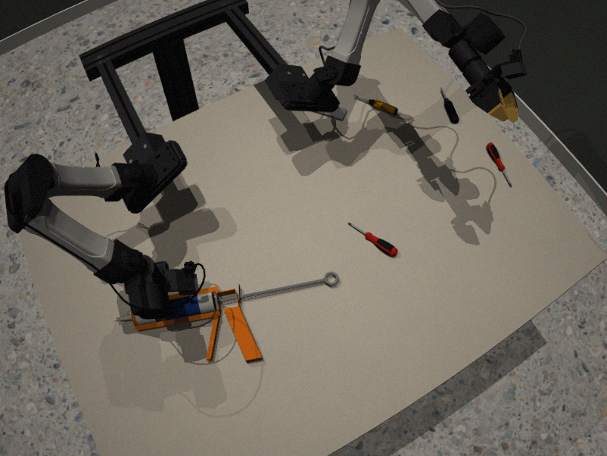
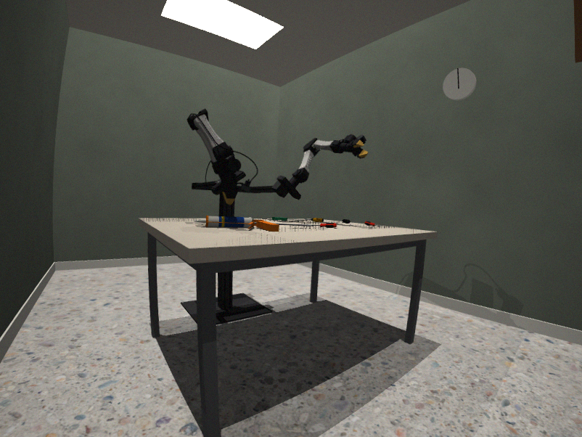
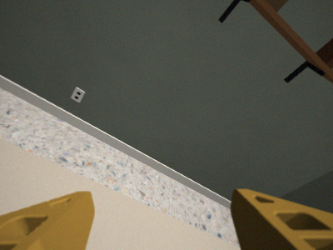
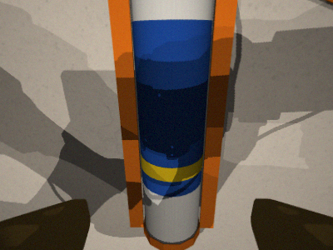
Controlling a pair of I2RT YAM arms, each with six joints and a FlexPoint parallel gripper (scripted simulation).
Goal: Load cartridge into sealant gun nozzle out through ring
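Cartridge [image 1: 193, 305] [image 2: 234, 222] [image 4: 172, 112], blue/white cylinder w/ yellow band: lying in orange open-frame sealant gun [image 1: 176, 322] [image 2: 265, 226] [image 4: 217, 100] on beige desk [image 1: 294, 382] [image 2: 305, 236] [image 3: 33, 179] [image 4: 50, 42], pointing grey nozzle [image 1: 123, 319] [image 2: 199, 221] out thru front ring. R gripper [image 1: 153, 307] [image 2: 228, 201] [image 4: 171, 221]: hovering above cartridge, spreading jaws. L gripper [image 1: 509, 115] [image 2: 363, 149] [image 3: 162, 208]: hanging well apart, also spreading jaws.
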